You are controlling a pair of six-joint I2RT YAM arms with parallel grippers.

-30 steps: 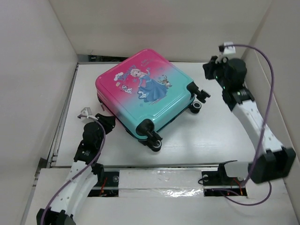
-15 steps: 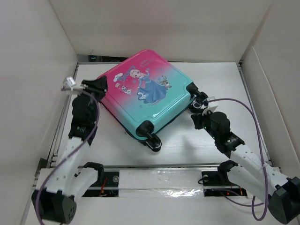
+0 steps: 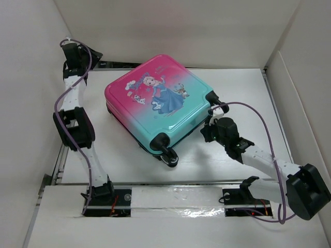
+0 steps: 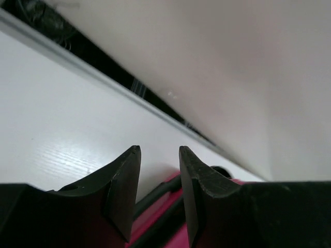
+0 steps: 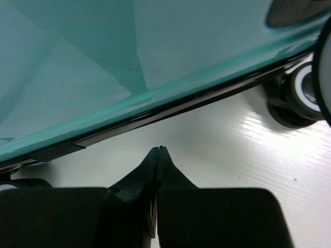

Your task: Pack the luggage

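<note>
The luggage (image 3: 160, 103) lies closed and flat mid-table, its pink end to the left and its teal end to the right, princess picture up, black wheels (image 3: 169, 155) at the near right side. My left gripper (image 3: 94, 55) is raised at the back left corner, apart from the case. In the left wrist view it (image 4: 159, 150) stands open and empty, and the luggage's pink edge (image 4: 154, 214) with a dark bar shows below its fingers. My right gripper (image 3: 206, 132) is low beside the teal side. In its wrist view it (image 5: 156, 149) is shut on nothing, just short of the teal shell (image 5: 155, 51).
White walls enclose the table on the left, back and right; the left arm (image 3: 72, 124) runs close along the left wall. A black wheel (image 5: 302, 95) sits right of my right gripper. A dark slot (image 4: 129, 88) runs along the foot of the back wall.
The left arm swung from the near left of the case up to the back left corner. The right arm came down from the back right to the teal side and its jaws shut.
</note>
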